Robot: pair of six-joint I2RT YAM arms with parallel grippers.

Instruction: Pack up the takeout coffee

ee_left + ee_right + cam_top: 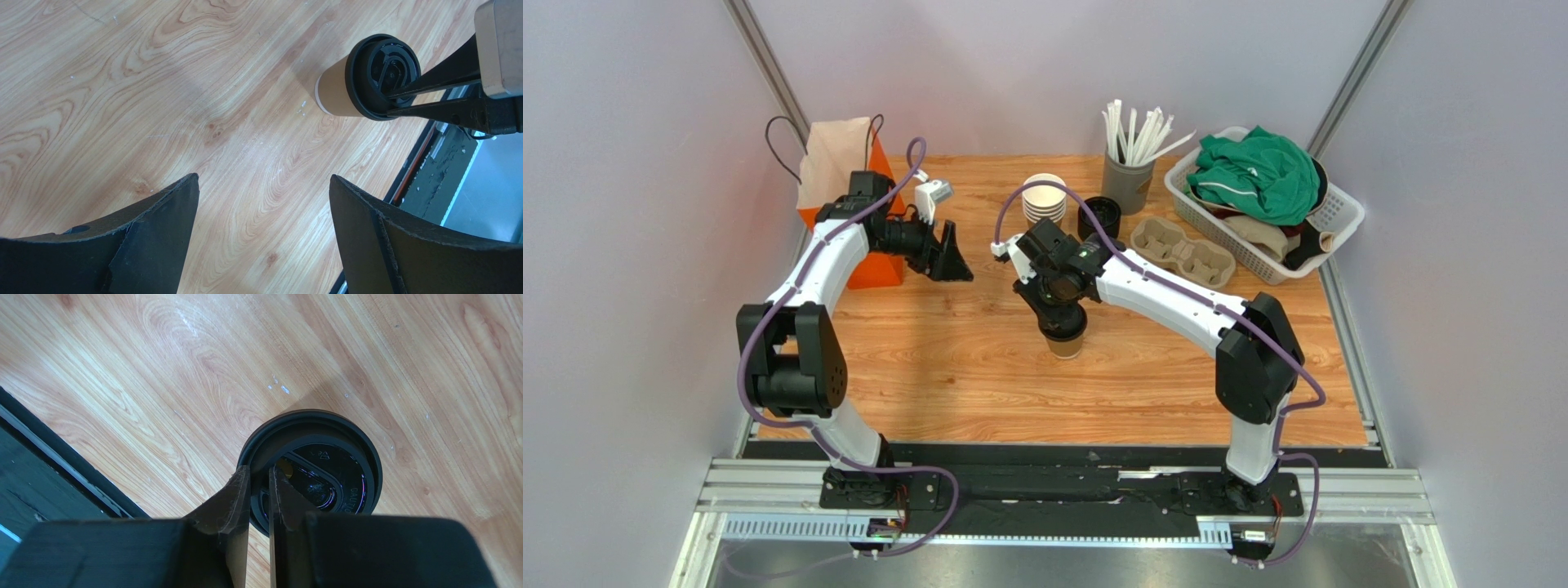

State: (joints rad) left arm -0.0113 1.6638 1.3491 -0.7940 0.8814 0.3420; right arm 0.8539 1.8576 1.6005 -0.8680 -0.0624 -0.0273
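1. Lettering is embossed on the black lid in the right wrist view, but it is too faint to read.
2. Takeout coffee stands upright in the middle of the table, well apart from the orange bag near the far left corner.
3. Right gripper: jaws nearly together, pinching the lid's rim, which both wrist views show clearly.
4. Left gripper: jaws spread, holding nothing. Its view shows the cup's tan side.
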